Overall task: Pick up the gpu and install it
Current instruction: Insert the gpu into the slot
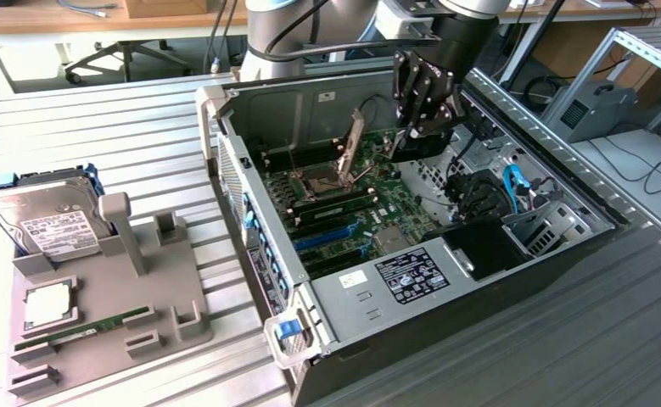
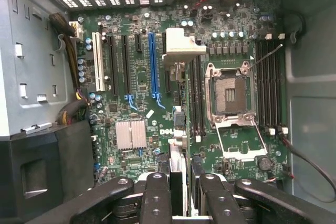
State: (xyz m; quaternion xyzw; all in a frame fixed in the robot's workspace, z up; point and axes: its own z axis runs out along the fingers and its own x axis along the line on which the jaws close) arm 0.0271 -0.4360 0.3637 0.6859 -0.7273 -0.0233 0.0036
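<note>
Gpu [image 2: 178,174] hangs edge-on, pinched in my claw [image 2: 178,192], above the motherboard [image 2: 142,77] inside the open case [image 1: 342,292]. Misaligned with the blue slot [image 2: 153,66], I judge it could strike neighbouring components.

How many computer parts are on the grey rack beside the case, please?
3: hard drive standing upright, flat silver chip, green memory stick lying nearer the camera.

Open computer case [image 1: 342,110] lies on the slatted table [image 1: 103,144], motherboard [image 2: 142,72] exposed; hard drive [image 1: 45,222] stands upright in grey holder [image 1: 137,314], perhaps a memory stick [image 1: 81,329] below.
</note>
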